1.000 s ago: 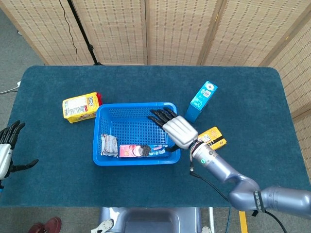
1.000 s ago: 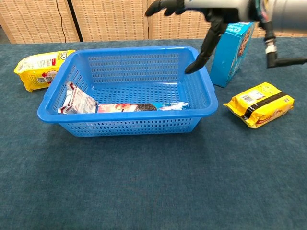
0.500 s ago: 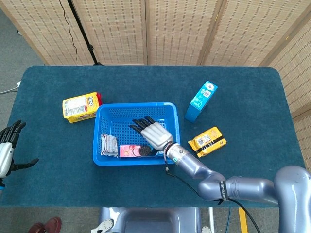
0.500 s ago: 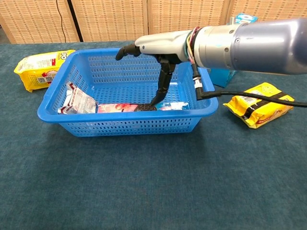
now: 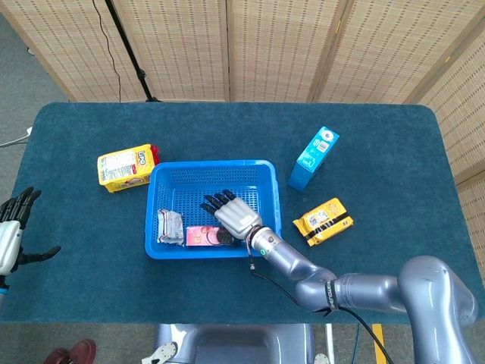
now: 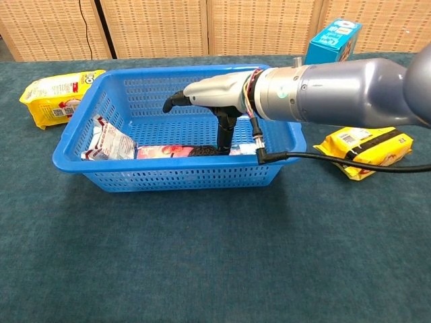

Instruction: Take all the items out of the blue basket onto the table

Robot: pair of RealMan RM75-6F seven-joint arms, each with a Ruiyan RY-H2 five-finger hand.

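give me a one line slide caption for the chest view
Right hand reaches into the blue basket, thumb down on the pink cookie pack; a small silver packet lies beside it.

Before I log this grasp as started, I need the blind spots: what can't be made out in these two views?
- Contact: in both views the right hand covers part of the pink cookie pack; whether it grips it cannot be told.
- Silver packet: print too small to read.
- Left hand: cut off by the head view's left edge; absent from the chest view.
- Blue carton: the arm hides its base in the chest view.
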